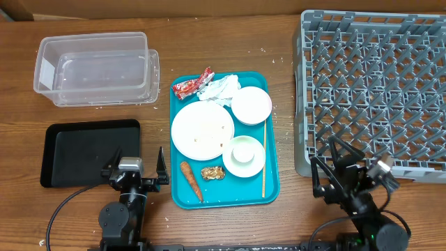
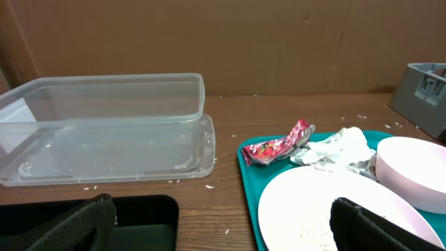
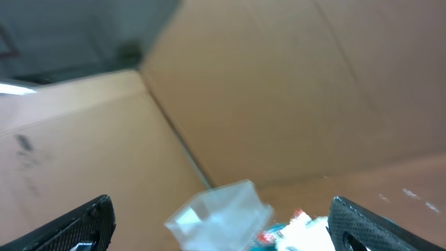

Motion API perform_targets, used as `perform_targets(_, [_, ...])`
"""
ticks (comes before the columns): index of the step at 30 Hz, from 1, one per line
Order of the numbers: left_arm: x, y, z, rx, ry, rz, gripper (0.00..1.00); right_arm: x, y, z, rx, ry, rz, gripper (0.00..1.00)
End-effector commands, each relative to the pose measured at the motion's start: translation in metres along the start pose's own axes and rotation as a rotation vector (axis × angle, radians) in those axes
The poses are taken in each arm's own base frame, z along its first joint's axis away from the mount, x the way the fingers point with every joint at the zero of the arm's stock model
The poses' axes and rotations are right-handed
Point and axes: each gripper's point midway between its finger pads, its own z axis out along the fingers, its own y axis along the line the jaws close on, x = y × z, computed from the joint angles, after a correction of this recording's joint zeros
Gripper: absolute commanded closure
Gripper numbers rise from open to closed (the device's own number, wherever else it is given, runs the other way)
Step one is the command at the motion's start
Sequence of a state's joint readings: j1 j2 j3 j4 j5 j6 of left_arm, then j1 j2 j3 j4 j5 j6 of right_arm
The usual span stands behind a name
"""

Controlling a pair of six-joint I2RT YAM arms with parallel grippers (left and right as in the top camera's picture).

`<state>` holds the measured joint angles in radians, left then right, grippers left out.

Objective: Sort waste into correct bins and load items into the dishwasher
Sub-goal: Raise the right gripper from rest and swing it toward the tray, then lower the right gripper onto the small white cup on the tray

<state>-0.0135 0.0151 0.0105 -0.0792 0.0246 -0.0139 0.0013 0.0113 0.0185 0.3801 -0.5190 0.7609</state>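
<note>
The left hand (image 1: pixel 137 159) hangs with its fingers spread wide apart and nothing between them, over the near right corner of the shallow black tray (image 1: pixel 87 151). The right hand (image 1: pixel 325 155) is likewise spread wide and holds nothing, just off the near left corner of the grey dish rack (image 1: pixel 376 90). Between them on the wooden surface (image 1: pixel 286 209) lies the teal tray (image 1: pixel 178 139), which carries everything to be sorted. At its far end are the red wrapper (image 1: pixel 193 84) and, touching it, the crumpled tissue (image 1: pixel 221 89). The round plate (image 1: pixel 202 130), speckled with rice grains (image 2: pixel 306 226), is in the middle. One white bowl (image 1: pixel 251 104) is beside the plate, and the second bowl (image 1: pixel 243 162), with the cup (image 1: pixel 243 148) sitting in it, is nearer. The carrot (image 1: pixel 191 180) and the brown lump (image 1: pixel 212 172) lie at the near end, and a wooden stick (image 1: pixel 264 157) runs along the right rim. The clear tub (image 1: pixel 94 70) stands beyond the black tray.
</note>
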Motion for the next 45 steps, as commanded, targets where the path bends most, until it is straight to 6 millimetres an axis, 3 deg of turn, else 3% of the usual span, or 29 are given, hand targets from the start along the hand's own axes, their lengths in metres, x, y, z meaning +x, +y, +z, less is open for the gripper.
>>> perform_targets(1, [0.000, 0.002, 0.000, -0.010, -0.006, 0.026, 0.00, -0.011, 0.020, -0.002, -0.088, -0.042, 0.048, 0.00])
perform_targets(7, [0.000, 0.002, 0.000, -0.010, -0.007, 0.026, 0.00, -0.045, 0.055, -0.003, -0.160, -0.122, -0.057, 0.00])
perform_targets(10, [0.000, 0.002, 0.000, -0.010, -0.007, 0.026, 0.00, -0.058, 0.063, 0.003, -0.129, -0.104, -0.116, 0.00])
perform_targets(18, [0.000, 0.002, 0.000, -0.010, -0.007, 0.026, 0.00, -0.061, 0.063, 0.040, -0.007, 0.192, -0.177, 0.00])
perform_targets(22, [0.000, 0.002, 0.000, -0.010, -0.007, 0.026, 0.00, -0.053, 0.045, 0.061, 0.079, 0.395, -0.130, 0.00])
perform_targets(28, [0.000, 0.002, 0.000, -0.010, -0.007, 0.026, 0.00, -0.011, 0.010, 0.086, 0.191, 0.751, -0.028, 0.00])
perform_targets(33, [0.000, 0.002, 0.000, -0.010, -0.006, 0.026, 0.00, 0.053, -0.006, 0.101, 0.300, 1.018, -0.033, 0.00])
perform_targets(40, [0.000, 0.002, 0.000, -0.010, -0.007, 0.026, 0.00, 0.161, -0.033, 0.073, 0.528, 1.398, -0.178, 0.00])
perform_targets(45, [0.000, 0.002, 0.000, -0.010, -0.007, 0.026, 0.00, 0.206, -0.042, 0.055, 0.540, 1.560, -0.132, 0.00])
